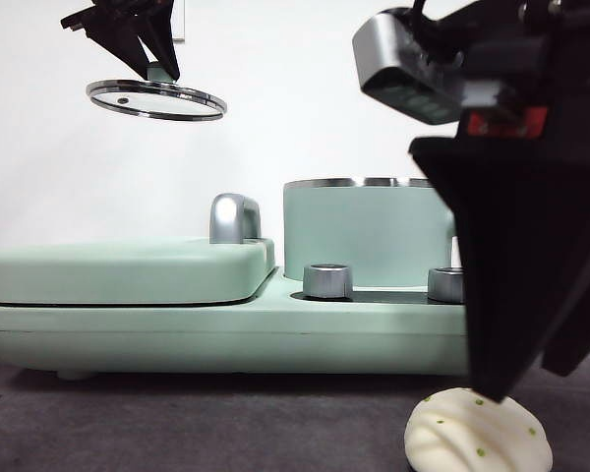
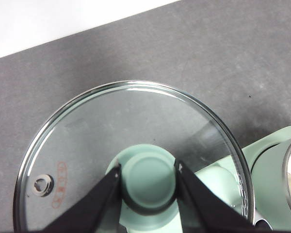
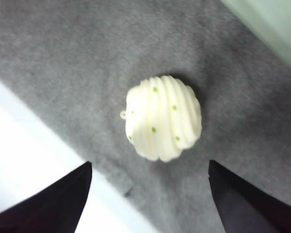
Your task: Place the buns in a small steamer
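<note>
A: Front view, from the left: the left gripper (image 1: 149,61) is holding the lid (image 1: 156,99) high above the griddle cover (image 1: 128,270), pinching its knob (image 2: 149,180).

B: And the steamer (image 1: 366,231)?

A: Standing open, right of the cover.

B: The bun (image 3: 163,118)?

A: Lying on the mat (image 3: 87,58) in front of the steamer, ridges running along the gap. The right gripper (image 3: 148,194) is hovering directly above it, jaws spread wide, not touching.

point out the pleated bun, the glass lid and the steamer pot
pleated bun (image 3: 162,119), right wrist view, on its ridged top
glass lid (image 2: 97,141), left wrist view, on the clear glass beside the green knob
steamer pot (image 1: 364,231), front view, on its mint-green side wall
</note>
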Action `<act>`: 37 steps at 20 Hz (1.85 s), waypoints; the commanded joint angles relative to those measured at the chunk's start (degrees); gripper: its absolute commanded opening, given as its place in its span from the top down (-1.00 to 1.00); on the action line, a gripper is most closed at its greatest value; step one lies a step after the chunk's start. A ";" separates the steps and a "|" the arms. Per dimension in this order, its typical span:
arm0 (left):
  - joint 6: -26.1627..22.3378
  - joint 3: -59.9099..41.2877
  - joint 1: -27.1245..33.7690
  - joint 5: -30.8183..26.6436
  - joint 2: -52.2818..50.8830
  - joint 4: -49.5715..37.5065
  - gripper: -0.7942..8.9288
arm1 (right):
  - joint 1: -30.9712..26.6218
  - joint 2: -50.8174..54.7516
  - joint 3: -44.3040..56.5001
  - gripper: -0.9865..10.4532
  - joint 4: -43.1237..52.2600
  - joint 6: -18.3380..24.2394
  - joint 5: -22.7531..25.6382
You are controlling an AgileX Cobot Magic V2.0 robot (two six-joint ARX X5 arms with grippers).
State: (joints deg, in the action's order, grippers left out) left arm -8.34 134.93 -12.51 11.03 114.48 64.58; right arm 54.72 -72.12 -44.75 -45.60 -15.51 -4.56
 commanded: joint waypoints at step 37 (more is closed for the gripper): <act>0.09 2.36 -0.15 0.39 1.01 -1.11 0.80 | -21.18 -27.76 -61.46 0.71 -25.14 14.62 6.34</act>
State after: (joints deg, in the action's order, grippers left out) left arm -8.32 134.93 -12.51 11.03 114.48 64.58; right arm 32.95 -98.65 -104.88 -70.52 -2.26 1.74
